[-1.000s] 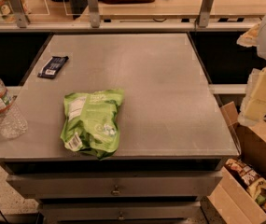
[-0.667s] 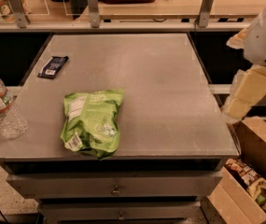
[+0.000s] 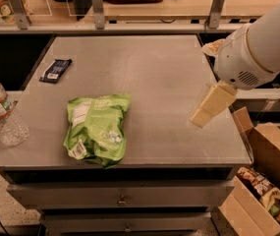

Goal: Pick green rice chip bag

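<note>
The green rice chip bag (image 3: 98, 129) is a crinkly lime-green pouch with white label patches. It lies flat on the grey metal table (image 3: 149, 73), near the front edge and left of the middle. My gripper (image 3: 206, 109) hangs from the white arm (image 3: 262, 45) over the table's right side. It points down and left, well to the right of the bag and apart from it. It holds nothing that I can see.
A small dark flat wrapper (image 3: 56, 70) lies at the table's left rear. A clear plastic water bottle (image 3: 2, 113) stands at the left front edge. An open cardboard box (image 3: 265, 181) with snacks sits on the floor at the right. A railing runs behind the table.
The arm has swung in from the right edge toward the left and over the table's right side. The bag, wrapper and bottle have not moved.
</note>
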Action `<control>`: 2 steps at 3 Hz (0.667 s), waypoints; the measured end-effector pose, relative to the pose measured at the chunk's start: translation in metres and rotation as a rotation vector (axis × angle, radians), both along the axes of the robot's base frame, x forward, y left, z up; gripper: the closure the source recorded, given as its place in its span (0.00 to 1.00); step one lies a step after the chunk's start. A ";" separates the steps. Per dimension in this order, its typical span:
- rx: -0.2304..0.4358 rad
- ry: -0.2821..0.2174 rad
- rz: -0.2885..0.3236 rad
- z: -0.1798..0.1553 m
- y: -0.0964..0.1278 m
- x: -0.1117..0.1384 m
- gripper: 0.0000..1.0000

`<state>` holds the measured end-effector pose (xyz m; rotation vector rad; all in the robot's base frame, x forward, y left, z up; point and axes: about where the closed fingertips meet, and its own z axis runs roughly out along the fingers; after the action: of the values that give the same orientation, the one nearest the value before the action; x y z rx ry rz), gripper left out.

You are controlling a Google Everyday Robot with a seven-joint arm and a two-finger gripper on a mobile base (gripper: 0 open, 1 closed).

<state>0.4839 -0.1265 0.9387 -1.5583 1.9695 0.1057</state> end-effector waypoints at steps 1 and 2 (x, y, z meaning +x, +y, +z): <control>0.044 -0.069 0.080 -0.008 0.032 0.002 0.00; 0.050 -0.167 0.195 -0.016 0.063 -0.006 0.00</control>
<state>0.4784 -0.0631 0.9226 -1.6677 1.6727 0.1000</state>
